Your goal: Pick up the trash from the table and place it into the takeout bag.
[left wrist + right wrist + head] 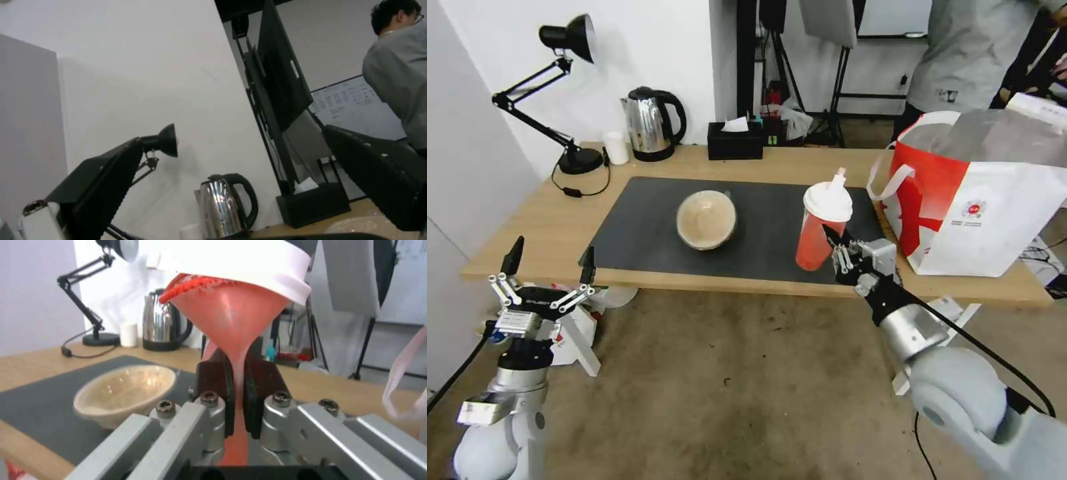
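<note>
Cup [822, 227]: clamped, squeezed thin, by right gripper [835, 252]; not yet bagged.
Bowl [706, 219]: left on mat.
Bag [974, 200]: contents hidden.
Left gripper [549, 272]: parked, spread apart.

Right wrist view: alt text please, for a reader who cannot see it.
The right claw is shut on the red drink cup, pinching it flat below its white lid. Behind, a beige bowl sits on the dark mat, with a steel kettle and desk lamp beyond.
</note>
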`<state>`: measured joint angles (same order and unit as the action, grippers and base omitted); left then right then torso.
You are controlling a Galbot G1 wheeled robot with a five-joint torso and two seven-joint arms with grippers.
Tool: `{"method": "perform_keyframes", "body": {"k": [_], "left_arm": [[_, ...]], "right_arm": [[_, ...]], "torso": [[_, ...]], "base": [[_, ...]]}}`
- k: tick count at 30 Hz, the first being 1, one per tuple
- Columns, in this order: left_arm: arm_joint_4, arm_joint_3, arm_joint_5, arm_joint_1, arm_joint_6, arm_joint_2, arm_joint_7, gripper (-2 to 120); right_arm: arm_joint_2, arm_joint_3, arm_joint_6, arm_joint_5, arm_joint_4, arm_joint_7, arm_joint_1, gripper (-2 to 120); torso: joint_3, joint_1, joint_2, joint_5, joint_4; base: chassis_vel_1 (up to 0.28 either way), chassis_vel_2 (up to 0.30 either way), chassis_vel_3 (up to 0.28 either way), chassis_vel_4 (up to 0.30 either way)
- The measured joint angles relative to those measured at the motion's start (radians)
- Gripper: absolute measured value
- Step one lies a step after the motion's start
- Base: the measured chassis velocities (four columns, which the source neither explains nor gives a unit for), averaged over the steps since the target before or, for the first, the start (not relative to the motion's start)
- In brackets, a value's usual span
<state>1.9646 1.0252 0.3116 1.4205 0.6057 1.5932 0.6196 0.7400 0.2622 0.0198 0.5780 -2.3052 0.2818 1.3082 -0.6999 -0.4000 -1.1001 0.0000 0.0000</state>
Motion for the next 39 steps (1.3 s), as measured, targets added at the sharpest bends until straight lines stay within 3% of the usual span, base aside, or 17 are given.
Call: {"method": "perform_keyframes", "body": {"k": [5,20,29,39], "left_arm": [[-0.002,-0.005,-0.004,-0.001,0.000,0.000,0.000,100],[-0.010,0.001,-0.005,0.005,0.008,0.000,0.003,100],[-0.011,-0.006,-0.011,0.003,0.008,0.000,0.003,100],[-0.021,-0.020,-0.020,0.002,0.010,0.000,0.005,100]], "right_arm": [[-0.037,0.041,0.024,0.038,-0.021,0.002,-0.031,3],[-0.219,0.057,0.096,0.265,0.046,0.027,-0.404,3],[-0.266,0.048,0.102,0.330,0.132,0.025,-0.518,3],[-0.307,0.107,0.101,0.366,0.252,0.013,-0.561,3]], "torso": [[0.000,0.000,0.000,0.0002,0.0000],[0.000,0.000,0.000,-0.0002,0.0000],[0.000,0.000,0.000,0.0000,0.0001],[0.000,0.000,0.000,0.0001,0.0000]], "base": [[0.000,0.000,0.000,0.000],[0.000,0.000,0.000,0.000],[0.000,0.000,0.000,0.000],[0.000,0.000,0.000,0.000]]}}
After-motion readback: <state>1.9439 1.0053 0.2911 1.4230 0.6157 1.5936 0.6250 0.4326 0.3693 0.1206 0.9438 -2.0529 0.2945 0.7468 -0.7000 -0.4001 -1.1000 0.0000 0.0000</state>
